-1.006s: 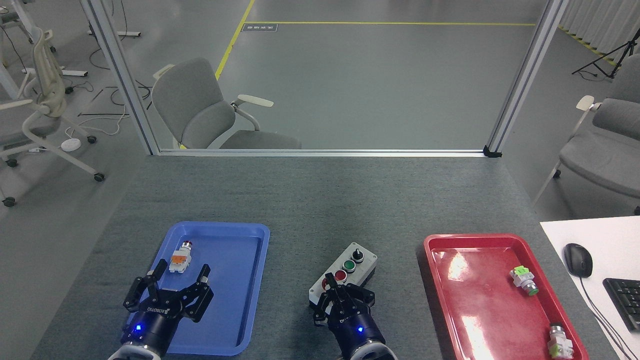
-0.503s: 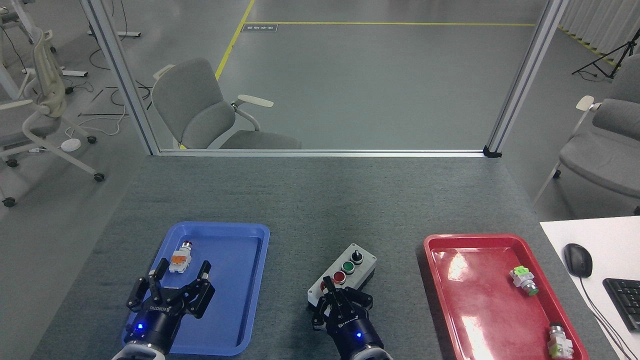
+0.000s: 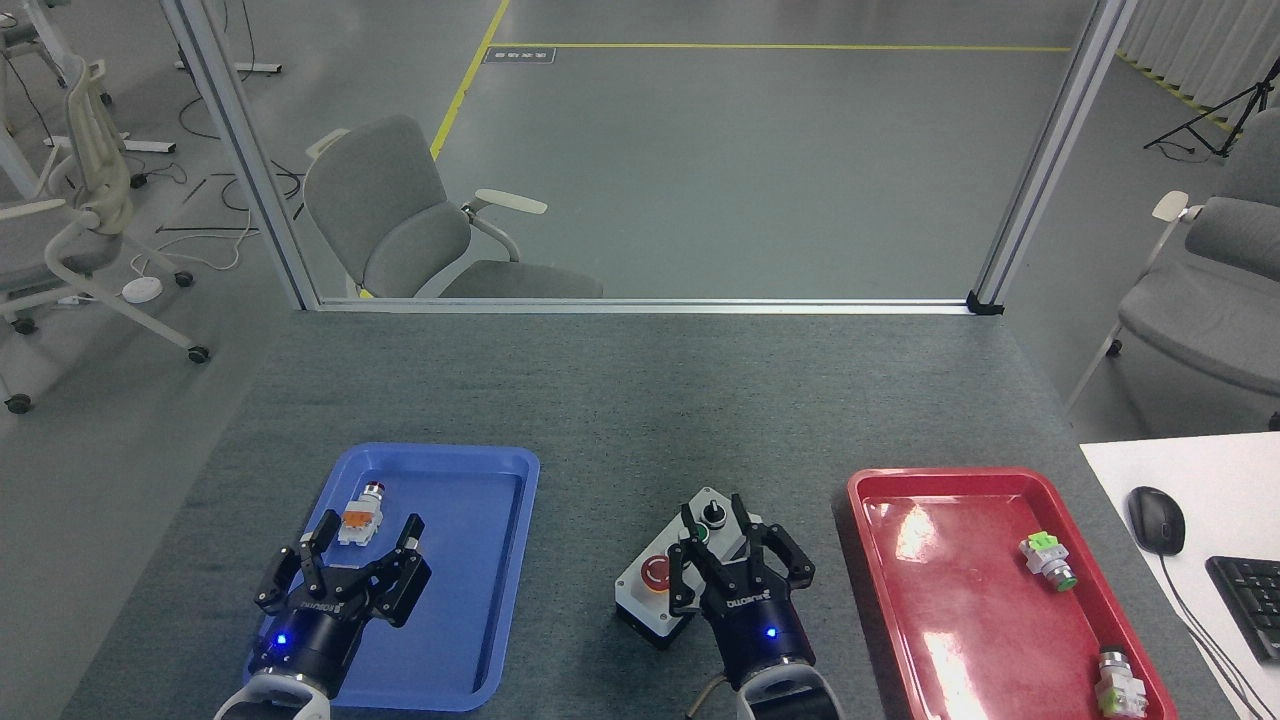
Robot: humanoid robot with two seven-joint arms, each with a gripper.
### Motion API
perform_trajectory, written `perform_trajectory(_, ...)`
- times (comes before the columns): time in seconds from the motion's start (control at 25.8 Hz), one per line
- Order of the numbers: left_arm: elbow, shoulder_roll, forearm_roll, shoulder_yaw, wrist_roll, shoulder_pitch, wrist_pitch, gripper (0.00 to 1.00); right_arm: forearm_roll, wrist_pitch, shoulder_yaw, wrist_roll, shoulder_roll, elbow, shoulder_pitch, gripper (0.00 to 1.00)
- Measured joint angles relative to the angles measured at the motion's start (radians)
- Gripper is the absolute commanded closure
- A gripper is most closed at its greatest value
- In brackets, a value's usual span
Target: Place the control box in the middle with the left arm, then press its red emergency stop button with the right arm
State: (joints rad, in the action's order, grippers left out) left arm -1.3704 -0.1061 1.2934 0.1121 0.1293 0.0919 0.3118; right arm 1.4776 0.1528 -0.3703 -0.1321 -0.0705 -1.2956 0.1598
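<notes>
Blue plastic forms the tray (image 3: 455, 640) nearest on the left, where the left tool (image 3: 365, 535) hangs released, its fingers spread wide just short of a small orange-and-white switch part (image 3: 361, 516) lying in the tray's far left area. At centre, the control box (image 3: 652, 598) sits on the dark grey speckled worktop (image 3: 620, 400) between the two trays, turned at an angle. The right tool (image 3: 735, 535) hovers over the box's middle, released, its fingers splayed apart and hiding part of the button row. The red emergency stop button (image 3: 656, 572) shows clear at the box's near left end, just left of that tool; the black knob (image 3: 713, 511) sits at the far end. On the right, a red tray (image 3: 880, 560) holds a green-capped switch part (image 3: 1047, 560) by its right side and another small part (image 3: 1120, 686) in its near right corner. A white desk with a black mouse (image 3: 1156, 520) and a keyboard (image 3: 1250, 605) stands further right. Beyond the worktop's far edge runs an aluminium frame (image 3: 640, 305), then grey office chairs (image 3: 420, 220) on a grey floor marked with yellow lines (image 3: 780, 47).
</notes>
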Motion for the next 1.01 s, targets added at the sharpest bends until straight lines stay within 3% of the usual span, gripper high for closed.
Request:
perform_trajectory(0.39, -0.017, 0.029, -0.003, -0.007, 0.001, 0.017, -0.065, 0.01, -0.006, -0.036, 0.218, -0.031, -0.063, -0.019, -0.098, 0.03)
perform_trajectory(0.62, -0.012, 0.165, 0.004, -0.012, 0.006, 0.003, -0.069, 0.01, -0.04, -0.045, 0.281, -0.043, -0.083, -0.019, -0.126, 0.03)
perform_trajectory(0.85, -0.017, 0.184, 0.028, -0.013, 0.007, -0.016, -0.07, 0.01, -0.047, -0.046, 0.309, -0.095, -0.105, -0.017, -0.131, 0.03)
perform_trajectory(1.01, -0.023, 0.194, 0.098, -0.012, -0.001, -0.023, -0.075, 0.01, -0.051, -0.046, 0.317, -0.149, -0.156, -0.034, -0.131, 0.02)
